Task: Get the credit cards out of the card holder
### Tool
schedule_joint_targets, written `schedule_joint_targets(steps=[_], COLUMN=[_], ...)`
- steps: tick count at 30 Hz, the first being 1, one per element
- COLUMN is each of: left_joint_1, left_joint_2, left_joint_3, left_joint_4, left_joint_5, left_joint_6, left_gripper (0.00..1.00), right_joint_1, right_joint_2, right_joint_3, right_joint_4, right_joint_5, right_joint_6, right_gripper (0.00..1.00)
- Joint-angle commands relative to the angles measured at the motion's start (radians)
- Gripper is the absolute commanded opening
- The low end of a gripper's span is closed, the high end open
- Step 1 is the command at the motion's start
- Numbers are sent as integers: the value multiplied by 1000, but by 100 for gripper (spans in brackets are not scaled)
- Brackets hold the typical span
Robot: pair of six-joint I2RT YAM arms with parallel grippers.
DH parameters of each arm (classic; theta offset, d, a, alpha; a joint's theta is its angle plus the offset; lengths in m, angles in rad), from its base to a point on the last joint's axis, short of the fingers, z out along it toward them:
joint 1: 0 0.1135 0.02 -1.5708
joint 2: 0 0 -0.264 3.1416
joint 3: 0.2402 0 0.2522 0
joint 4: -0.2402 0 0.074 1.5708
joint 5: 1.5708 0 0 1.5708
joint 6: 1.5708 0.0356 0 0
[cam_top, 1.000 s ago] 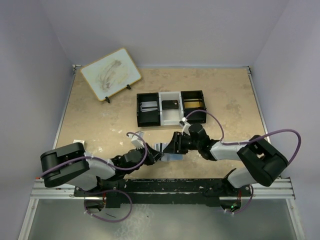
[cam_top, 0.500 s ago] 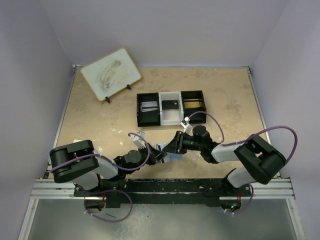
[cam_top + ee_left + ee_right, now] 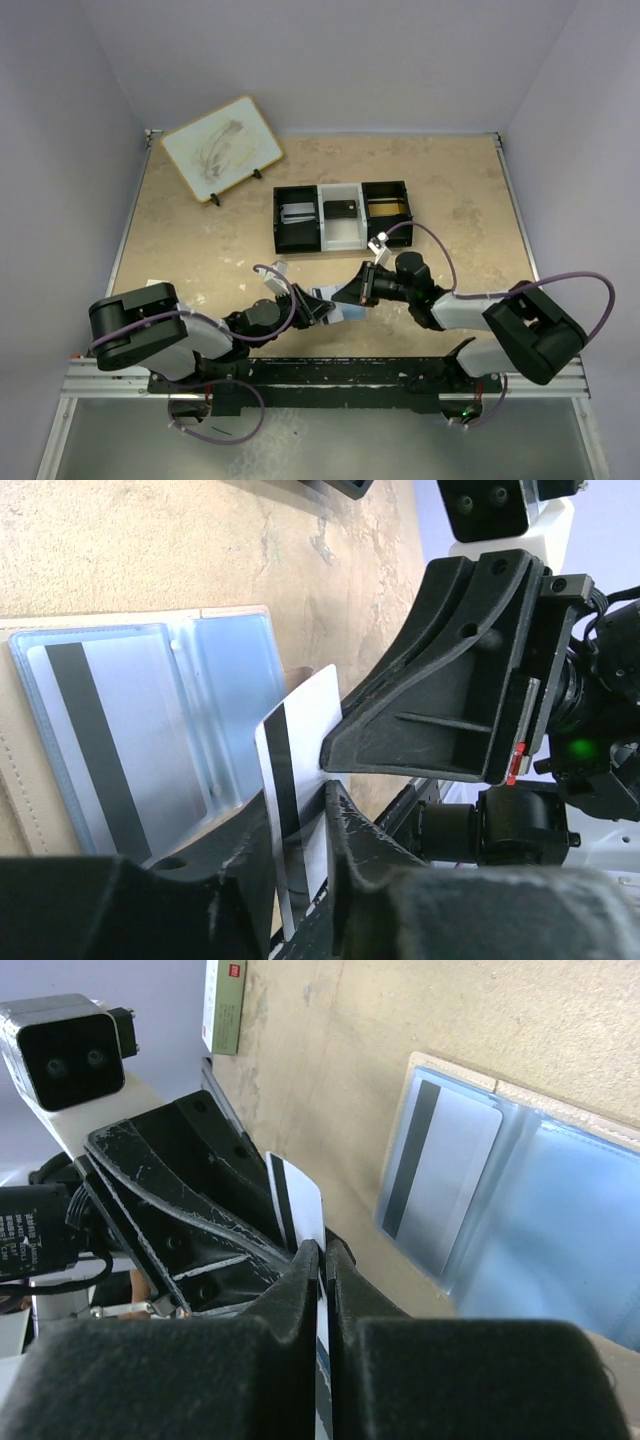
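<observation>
Striped card (image 3: pixel 298 1205) clamped in right tool (image 3: pixel 322 1258); left tool (image 3: pixel 297 825) jaws slightly apart around same card. Beyond left tool, holder (image 3: pixel 235 670) lies open on bench (image 3: pixel 150 540), second card (image 3: pixel 130 740) inside.

Both arms same build: L arm (image 3: pixel 200 340) & R arm (image 3: pixel 460 310) have pale grey links btw chunky black rounded joint housings. A purple cable (image 3: pixel 570 277) loops along each, w/ small white plug blocks (image 3: pixel 277 270) nr the wrists.

R gripper (image 3: pixel 346 297): matt black moulded fingers (image 3: pixel 450 660), wedge-shaped w/ raised ribs & round holes. Tiny red mark (image 3: pixel 515 763) on the side, green LED (image 3: pixel 578 748) lit on the black body behind.

L gripper (image 3: pixel 324 309): same black fingers (image 3: pixel 180 1190), edges scuffed w/ pale scratches. Wrist cam (image 3: pixel 65 1052) on L: black box, 2 lenses, on a white bracket (image 3: pixel 110 1110).

Base light (image 3: pixel 463 412) at R arm's foot: green.
</observation>
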Motion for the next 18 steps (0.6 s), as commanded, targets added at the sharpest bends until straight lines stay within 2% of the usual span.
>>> schedule_joint_targets(steps=[1,7,11,18], left_joint_1=[3,4,3,3], left_joint_2=[-34,-76,-81,7], left_joint_3=[17,31,48,135], left_joint_4=[-75,-219,-271,-285], left_joint_5=[-35,-69,-74,-13], left_joint_6=[28,33,47,88], left_gripper=[24,32,30,26], right_joint_1=[-32,-57,-62,-63], right_joint_2=[-46,-90,-90,-29], right_joint_3=[-9,-20,-30,-13], right_joint_4=[-89,-161,-182,-227], right_joint_5=[32,63,82,107], right_joint_6=[-34,-64,-70,-96], right_gripper=[0,0,0,1])
